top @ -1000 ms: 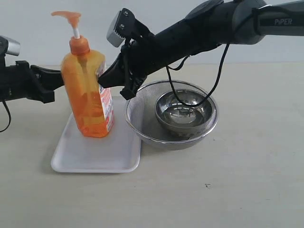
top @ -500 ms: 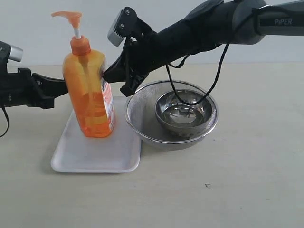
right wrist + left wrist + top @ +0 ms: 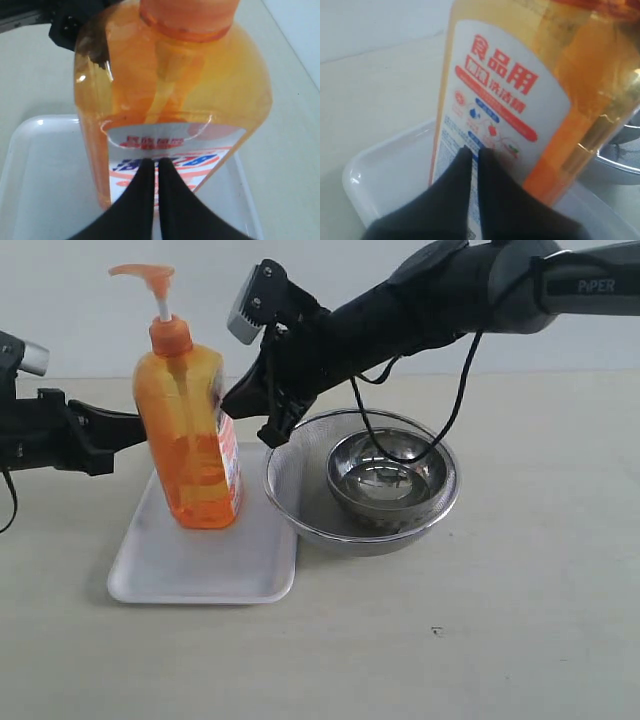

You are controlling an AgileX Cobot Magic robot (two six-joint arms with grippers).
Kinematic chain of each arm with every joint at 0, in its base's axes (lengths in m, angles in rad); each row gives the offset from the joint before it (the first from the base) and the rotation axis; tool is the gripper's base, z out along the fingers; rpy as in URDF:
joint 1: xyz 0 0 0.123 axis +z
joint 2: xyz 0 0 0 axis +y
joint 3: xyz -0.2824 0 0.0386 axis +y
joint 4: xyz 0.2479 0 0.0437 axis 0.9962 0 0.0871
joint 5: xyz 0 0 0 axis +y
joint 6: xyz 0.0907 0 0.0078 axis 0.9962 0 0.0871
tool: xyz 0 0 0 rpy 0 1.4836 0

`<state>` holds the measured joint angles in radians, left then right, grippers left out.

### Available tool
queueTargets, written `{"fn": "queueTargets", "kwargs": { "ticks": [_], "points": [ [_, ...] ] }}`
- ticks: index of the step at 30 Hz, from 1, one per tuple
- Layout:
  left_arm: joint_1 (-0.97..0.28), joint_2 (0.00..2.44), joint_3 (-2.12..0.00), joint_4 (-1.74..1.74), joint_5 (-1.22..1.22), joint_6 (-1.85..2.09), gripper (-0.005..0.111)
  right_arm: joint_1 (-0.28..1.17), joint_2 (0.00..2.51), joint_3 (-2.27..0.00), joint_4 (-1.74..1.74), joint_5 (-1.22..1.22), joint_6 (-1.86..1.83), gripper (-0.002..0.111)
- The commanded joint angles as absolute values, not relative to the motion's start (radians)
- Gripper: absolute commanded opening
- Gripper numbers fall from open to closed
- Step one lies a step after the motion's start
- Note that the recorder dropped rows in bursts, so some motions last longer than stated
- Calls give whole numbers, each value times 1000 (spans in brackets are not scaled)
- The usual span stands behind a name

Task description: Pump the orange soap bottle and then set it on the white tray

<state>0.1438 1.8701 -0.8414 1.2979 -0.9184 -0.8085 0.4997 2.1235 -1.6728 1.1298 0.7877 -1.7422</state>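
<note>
Both closed on nothing, my left gripper (image 3: 125, 423) and right gripper (image 3: 226, 403) flank the orange soap bottle (image 3: 185, 450), which stands on the white tray's (image 3: 200, 578) rear half, leaving the near half open.

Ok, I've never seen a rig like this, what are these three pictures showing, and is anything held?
This is a robot with two black arms, each ending in a two-fingered gripper. The wide picture comes from a camera standing apart; the other two come from cameras on the wrists, looking along the fingers. On the pale table lies a flat white rectangular tray, and on it stands a tall translucent orange soap bottle. Beside the tray sits a round steel mesh strainer with a small steel bowl inside. The left gripper and the right gripper are both shut, tips at opposite sides of the bottle. Neither clasps it; contact is unclear.
</note>
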Motion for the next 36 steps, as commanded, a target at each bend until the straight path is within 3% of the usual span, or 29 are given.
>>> {"fn": "queueTargets", "kwargs": {
  "ticks": [1, 17, 36],
  "points": [
    [188, 1834, -835, 1307, -939, -829, 5, 498, 2104, -1677, 1074, 767, -1723, 0],
    [271, 1569, -715, 1323, -883, -833, 5, 478, 2011, -1675, 936, 724, -1621, 0],
    [271, 1498, -698, 1351, -886, -863, 5, 171, 1889, -1674, 916, 928, -1568, 0]
  ]
}}
